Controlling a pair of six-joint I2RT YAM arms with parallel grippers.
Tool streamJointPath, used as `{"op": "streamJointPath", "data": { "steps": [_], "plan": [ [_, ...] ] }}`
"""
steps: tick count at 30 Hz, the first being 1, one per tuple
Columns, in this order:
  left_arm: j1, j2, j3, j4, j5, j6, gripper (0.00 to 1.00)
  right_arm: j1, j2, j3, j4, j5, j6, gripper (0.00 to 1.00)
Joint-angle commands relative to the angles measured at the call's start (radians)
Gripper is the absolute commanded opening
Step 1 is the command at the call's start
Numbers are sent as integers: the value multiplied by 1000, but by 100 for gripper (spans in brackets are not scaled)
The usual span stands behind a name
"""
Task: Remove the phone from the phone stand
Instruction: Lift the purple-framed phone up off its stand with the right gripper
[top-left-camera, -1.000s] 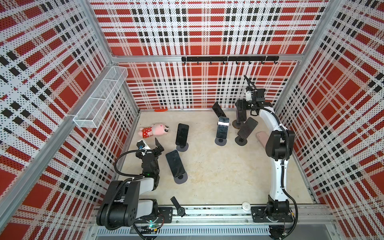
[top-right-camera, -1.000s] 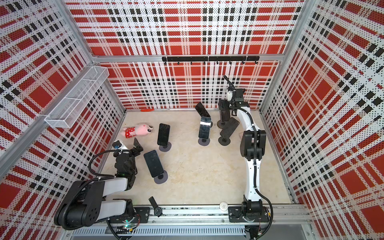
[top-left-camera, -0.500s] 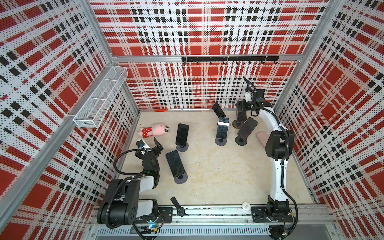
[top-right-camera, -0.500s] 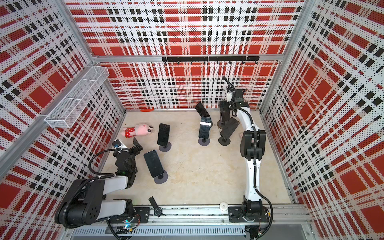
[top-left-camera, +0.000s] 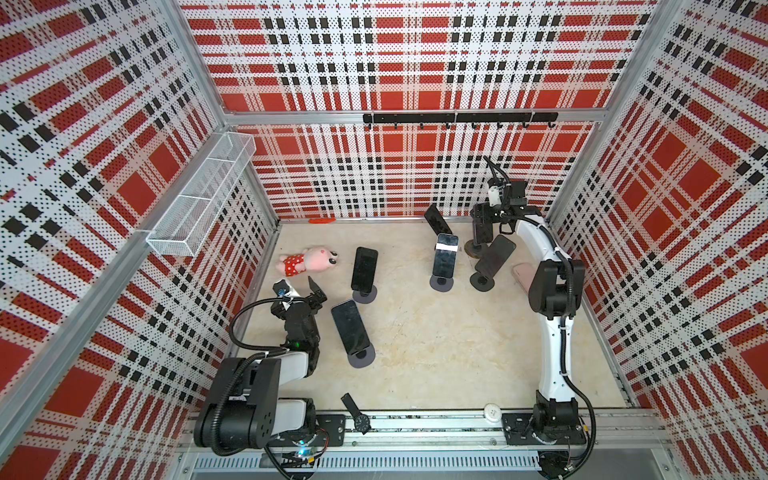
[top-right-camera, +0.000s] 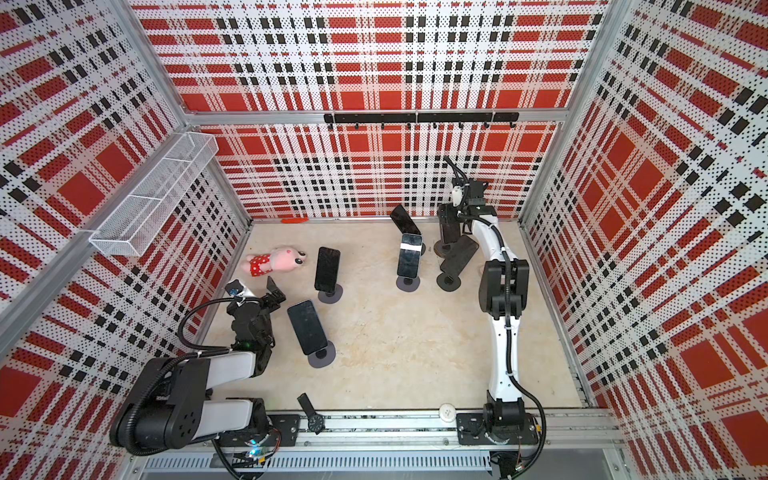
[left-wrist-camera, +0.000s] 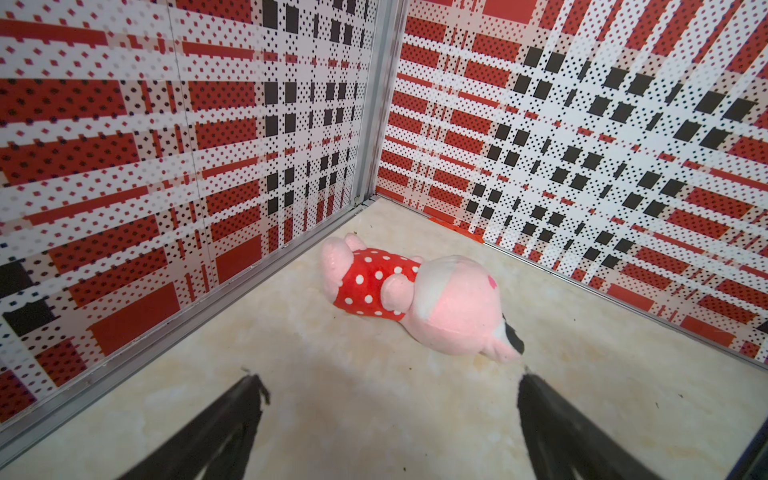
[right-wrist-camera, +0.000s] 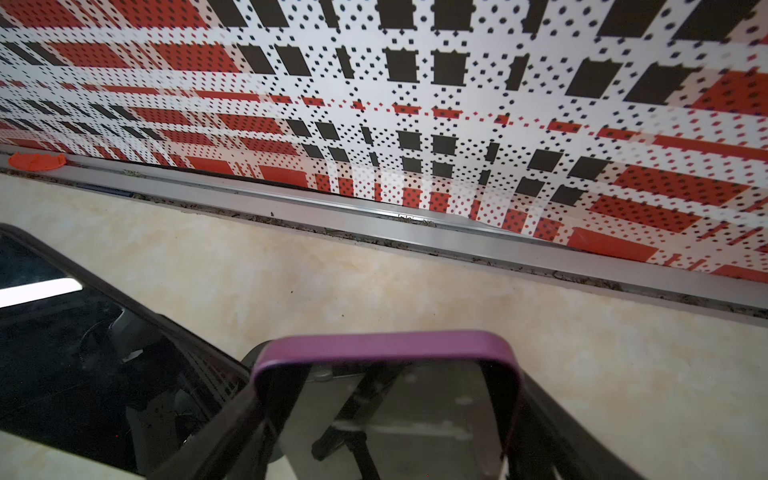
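A phone with a purple rim (right-wrist-camera: 386, 347) stands on its phone stand (top-left-camera: 476, 249) at the back right, close to the rear wall. My right gripper (right-wrist-camera: 386, 399) is starting to close around it, one finger (right-wrist-camera: 232, 419) beside each long side. In both top views that phone (top-left-camera: 482, 227) (top-right-camera: 449, 227) is upright under the right gripper (top-left-camera: 484, 216). My left gripper (left-wrist-camera: 388, 380) (top-left-camera: 316, 291) is open and holds nothing, low at the front left, pointing at a plush toy (left-wrist-camera: 415, 295).
Several other dark phones on round-based stands (top-left-camera: 364, 268) (top-left-camera: 351, 328) (top-left-camera: 444, 259) (top-left-camera: 494, 255) (top-left-camera: 436, 218) stand about the floor. A pink phone (top-left-camera: 524, 272) lies flat by the right arm. A wristwatch (top-left-camera: 357, 413) lies at the front rail, and a wire basket (top-left-camera: 199, 199) hangs on the left wall.
The right gripper's jaws have started to close around the purple-rimmed phone. Neither arm has shifted noticeably, and the left gripper stays open.
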Motion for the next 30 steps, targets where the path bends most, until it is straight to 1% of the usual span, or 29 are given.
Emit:
{"op": "streamJointPath", "data": {
  "steps": [1,9,13,20,25,30],
  "plan": [
    [6,11,29,2,-10,-5,98,-4,16,28,7,7,-5,80],
    [6,18,39,-9,-11,-5,98,-3,-10,5,13,19,-6,73],
    [8,27,51,-21,-6,-5,98,-2,-20,-3,24,-4,16,70],
    [16,47,74,-45,8,-7,98,-4,-78,-68,72,-28,46,67],
    [13,35,63,-44,4,-9,98,-3,-113,-88,83,-26,57,66],
    [10,29,58,-42,0,-7,98,-4,-164,-143,128,-29,71,66]
  ]
}}
